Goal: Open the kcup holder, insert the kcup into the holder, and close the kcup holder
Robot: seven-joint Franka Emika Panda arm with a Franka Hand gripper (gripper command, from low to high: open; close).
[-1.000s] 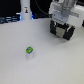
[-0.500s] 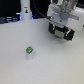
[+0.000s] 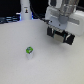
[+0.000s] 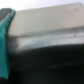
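- The arm ends in a boxy white and pale grey housing with darker grey panels.
- Below it sits the gripper, black and blocky, with short dark fingers.
- The picture is too blurred to show screws.

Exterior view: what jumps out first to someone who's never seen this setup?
The kcup, a tiny pod with a bright green top, stands alone on the white table toward the exterior view's left. At the upper right, the pale arm ends in a black gripper. A white upright cylinder stands at the back left.
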